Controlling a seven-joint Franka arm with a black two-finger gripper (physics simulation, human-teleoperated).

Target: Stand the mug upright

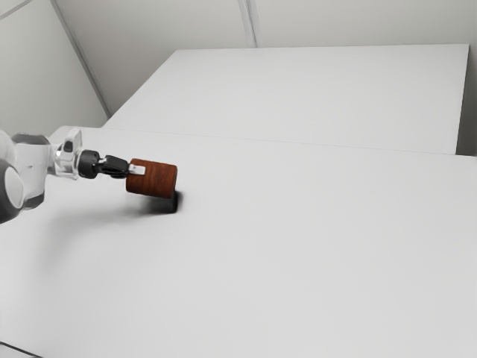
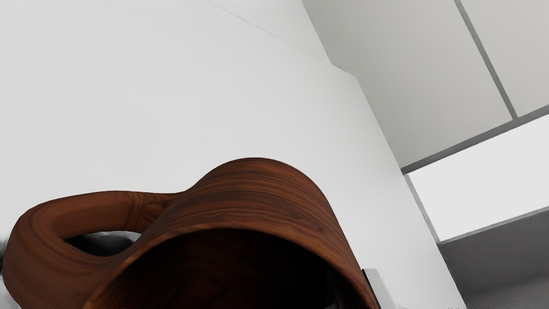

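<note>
Well, the jaws pinch the mug [image 2: 257, 193] by its wall, inside lost in shadow.

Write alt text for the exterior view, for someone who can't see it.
A brown, wood-grained mug, tipped on its side, is held in the black hand of a robot arm reaching in from the exterior view's left over a white table.

Smooth white counter [image 1: 298, 268] with a thin seam [image 1: 298, 143] toward its far end, pale grey walls [image 1: 171, 22] with darker grey strips [image 2: 484, 56], bright white panel [image 2: 484, 180] above a dark grey surface [image 2: 493, 262], soft shadow [image 1: 74, 231]
</note>
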